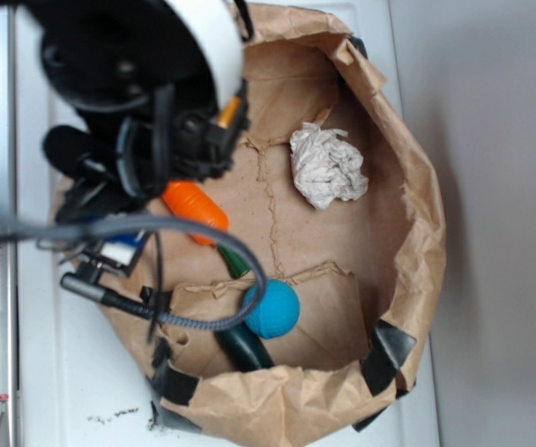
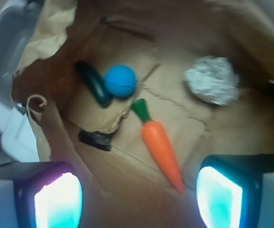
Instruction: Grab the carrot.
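Orange and smooth, the carrot (image 2: 161,147) is lying on the paper bag (image 2: 184,128) floor, stem pointing toward 11 o'clock. The gripper (image 2: 139,192) is hovering with jaws apart. The tapered plastic risks slipping out sideways during closure.

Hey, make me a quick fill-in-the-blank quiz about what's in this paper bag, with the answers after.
1. The carrot has a stem end colored ____.
2. The ball touching the dark-green object is colored ____.
3. The crumpled wad lies ____ from the carrot, not touching it.
4. The gripper has its fingers spread ____, holding nothing.

Answers: green; blue; apart; open
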Motion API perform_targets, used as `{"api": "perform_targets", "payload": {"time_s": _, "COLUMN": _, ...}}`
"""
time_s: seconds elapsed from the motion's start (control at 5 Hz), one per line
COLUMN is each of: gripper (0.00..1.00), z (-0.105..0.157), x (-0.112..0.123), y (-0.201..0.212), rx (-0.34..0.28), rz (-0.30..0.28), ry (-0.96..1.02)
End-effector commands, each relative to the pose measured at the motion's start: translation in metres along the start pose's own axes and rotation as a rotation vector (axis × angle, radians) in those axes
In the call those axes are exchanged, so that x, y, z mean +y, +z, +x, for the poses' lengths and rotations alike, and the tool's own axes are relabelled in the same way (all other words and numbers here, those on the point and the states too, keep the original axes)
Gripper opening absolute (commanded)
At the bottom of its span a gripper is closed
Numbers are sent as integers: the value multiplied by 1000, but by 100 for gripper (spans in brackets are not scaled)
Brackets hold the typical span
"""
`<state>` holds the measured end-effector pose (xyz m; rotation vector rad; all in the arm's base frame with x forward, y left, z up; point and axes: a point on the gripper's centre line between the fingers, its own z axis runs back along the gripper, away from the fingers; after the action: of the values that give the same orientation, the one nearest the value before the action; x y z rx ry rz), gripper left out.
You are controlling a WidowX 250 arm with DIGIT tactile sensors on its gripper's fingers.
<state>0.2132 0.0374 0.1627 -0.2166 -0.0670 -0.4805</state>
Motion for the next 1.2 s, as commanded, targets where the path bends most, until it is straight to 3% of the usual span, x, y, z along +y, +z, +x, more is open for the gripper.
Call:
{"api": "perform_targets", "payload": {"time_s": 0.0, "gripper": 100, "z": 8, "x": 18, "y": -9, "rx": -56, "rz": 80, "ry": -47}}
{"api": "perform_targets", "payload": {"time_s": 0.2, "gripper": 100, "z": 5, "x": 27, "y": -27, "rx": -117, "rz": 138, "ry": -108}}
{"api": "perform_targets", "payload": {"time_s": 0.4, "gripper": 100, "z": 6, "x": 31, "y": -52, "rx": -72, "rz": 182, "ry": -136}}
{"api": "perform_targets", "payload": {"time_s": 0.8, "gripper": 100, "z": 9, "x": 28, "y": -92, "rx": 14, "rz": 208, "ry": -155}}
{"api": "perform_targets", "payload": {"time_s": 1.0, "gripper": 100, "z": 10, "x": 19, "y": -108, "rx": 17, "rz": 160, "ry": -208}}
